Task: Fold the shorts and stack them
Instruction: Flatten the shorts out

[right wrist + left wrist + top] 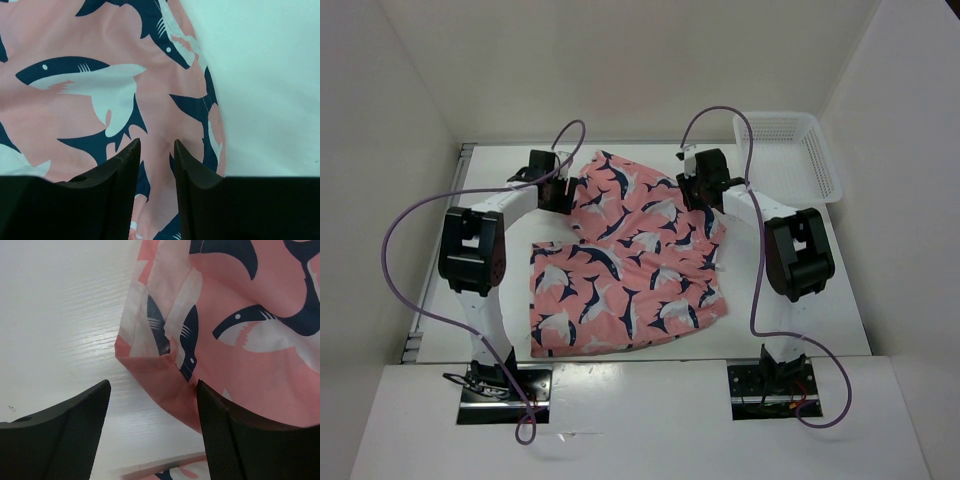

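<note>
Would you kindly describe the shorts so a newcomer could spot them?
In the middle of the white table lie the shorts. Only they are soft salmon-pink fabric with navy-and-white sharks; the basket at far right is plain white mesh.

Shorts (pixel 620 265): soft, matt printed cloth, lightly creased. Table (pixel 60 315): smooth white surface with fine grain and a mild sheen. Left tool (pixel 153 388) fingers (pixel 70 440): matt black, finely stippled. Basket (pixel 790 150): white plastic mesh.

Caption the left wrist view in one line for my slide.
Left claw open over a hemmed corner of the shark-print shorts on the white table.
</note>
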Controlling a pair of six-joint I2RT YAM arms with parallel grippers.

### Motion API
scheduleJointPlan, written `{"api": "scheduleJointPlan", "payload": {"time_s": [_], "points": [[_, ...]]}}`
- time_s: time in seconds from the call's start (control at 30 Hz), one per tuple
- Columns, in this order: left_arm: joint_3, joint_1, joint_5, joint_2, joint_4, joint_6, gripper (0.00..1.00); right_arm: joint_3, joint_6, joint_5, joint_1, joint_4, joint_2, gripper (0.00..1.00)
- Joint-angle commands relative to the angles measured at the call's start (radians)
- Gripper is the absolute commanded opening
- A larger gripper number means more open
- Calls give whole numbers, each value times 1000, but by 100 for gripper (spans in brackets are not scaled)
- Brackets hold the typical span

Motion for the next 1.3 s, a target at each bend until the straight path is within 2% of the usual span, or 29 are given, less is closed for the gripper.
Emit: {"api": "scheduleJointPlan", "payload": {"time_s": [0.0,0.17,0.33,0.47,0.53,0.67,0.7,0.8,0.93,1.17,1.2,1.23,1.27], "points": [[37,3,-30,20,45,4,76,35,30,40,3,67,11,39],[37,3,-9,38,54,4,71,25,30,40,3,67,11,39],[55,3,2,49,54,4,82,-8,20,40,3,76,0,39],[66,3,13,80,63,4,82,-19,11,40,3,76,-9,39],[66,-6,40,89,63,4,77,-30,11,51,-7,76,-9,40],[66,-15,53,100,63,4,46,-48,2,74,-7,85,-9,45],[66,-15,42,100,63,4,26,-48,2,83,-7,85,-9,47],[40,-15,-18,100,63,4,0,-48,-19,73,-7,85,-9,48],[-12,18,-87,37,-18,4,0,-37,-61,61,-7,76,-27,48],[-161,40,-96,-133,-167,4,0,-47,-119,12,-7,44,-49,52],[-173,40,-108,-156,-194,4,8,-47,-130,-1,-7,33,-58,53],[-173,40,-109,-167,-204,4,25,-47,-130,-12,-7,33,-58,55],[-173,40,-118,-178,-204,4,58,-38,-130,-37,-7,24,-58,56]]}}
